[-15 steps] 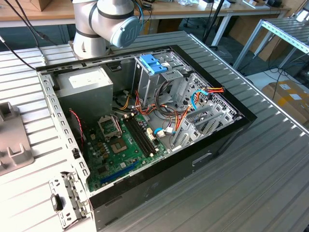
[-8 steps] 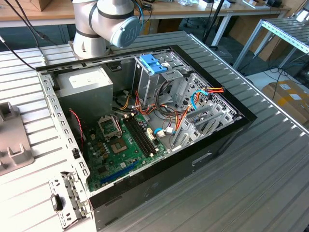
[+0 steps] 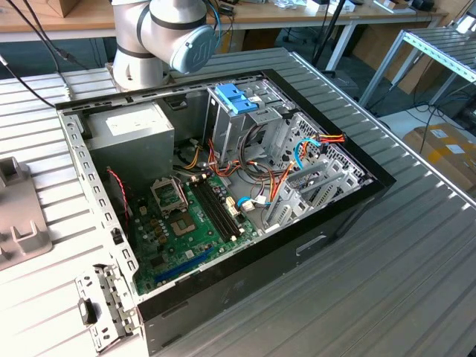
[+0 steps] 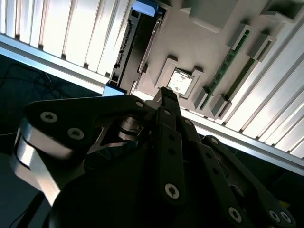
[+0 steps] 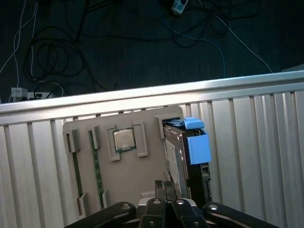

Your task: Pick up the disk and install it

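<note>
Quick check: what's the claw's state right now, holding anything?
Claw: closed, fingers together with nothing between them. The disk stands on edge in the grey tray, not gripped.

Ribbed grey metal table [image 3: 401, 282]; wooden workbench [image 3: 282, 16] behind; cardboard boxes [image 3: 445, 152] at exterior view's right; dark floor [image 5: 123, 52], tangled cables [image 5: 47, 61].

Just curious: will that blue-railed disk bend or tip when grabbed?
Probably stiff: the disk looks metal with plastic rails. Standing on edge in the tan holder, it might tip if nudged sideways. Likely heavy for its size.
</note>
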Controlling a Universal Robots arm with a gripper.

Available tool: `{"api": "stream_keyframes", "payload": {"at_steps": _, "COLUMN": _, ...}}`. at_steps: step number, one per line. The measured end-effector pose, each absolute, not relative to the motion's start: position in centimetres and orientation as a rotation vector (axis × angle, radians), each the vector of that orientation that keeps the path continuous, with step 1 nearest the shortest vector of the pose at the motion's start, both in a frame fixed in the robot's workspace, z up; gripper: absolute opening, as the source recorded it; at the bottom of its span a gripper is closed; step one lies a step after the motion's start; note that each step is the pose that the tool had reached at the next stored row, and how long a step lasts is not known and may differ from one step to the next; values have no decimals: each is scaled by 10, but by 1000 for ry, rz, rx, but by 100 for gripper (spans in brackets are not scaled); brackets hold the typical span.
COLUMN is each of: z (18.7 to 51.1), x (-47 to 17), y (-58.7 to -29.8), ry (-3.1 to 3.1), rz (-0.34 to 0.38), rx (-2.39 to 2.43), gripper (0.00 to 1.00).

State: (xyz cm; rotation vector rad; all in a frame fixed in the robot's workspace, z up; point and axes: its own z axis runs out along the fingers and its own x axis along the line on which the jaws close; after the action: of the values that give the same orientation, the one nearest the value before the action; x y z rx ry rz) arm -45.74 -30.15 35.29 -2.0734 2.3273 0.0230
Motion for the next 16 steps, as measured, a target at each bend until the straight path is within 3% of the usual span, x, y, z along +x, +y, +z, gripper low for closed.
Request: {"api": "stream_keyframes", "payload": {"at_steps": 16, "z": 353, "x": -457, "y": -301, "ry": 2198, "rz": 25, "rx": -2211, "gripper": 11}}
